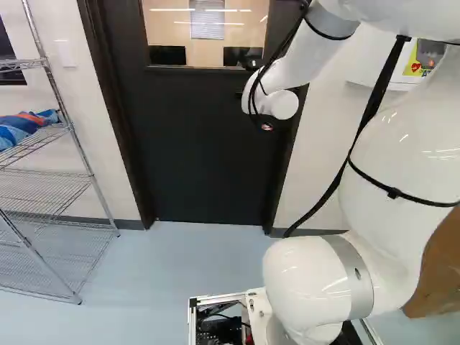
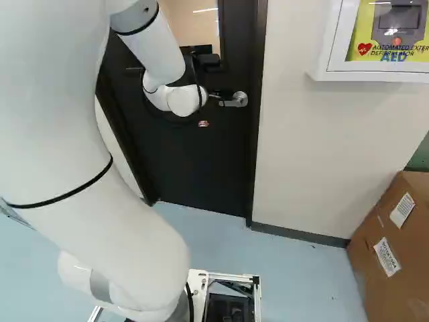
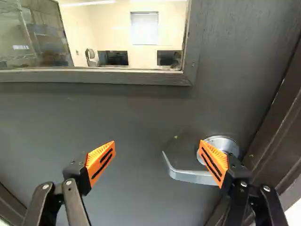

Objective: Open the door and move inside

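The robot hand [image 3: 157, 142] has its fingers spread wide, pinching nothing. The handle [image 3: 190, 176] is on the door [image 3: 131, 117], off to one side, its end ahead of the gap. Going straight in, one finger could bump it, or the squeeze could slip off. That finger hides some handle, so I can't tell if they touch.
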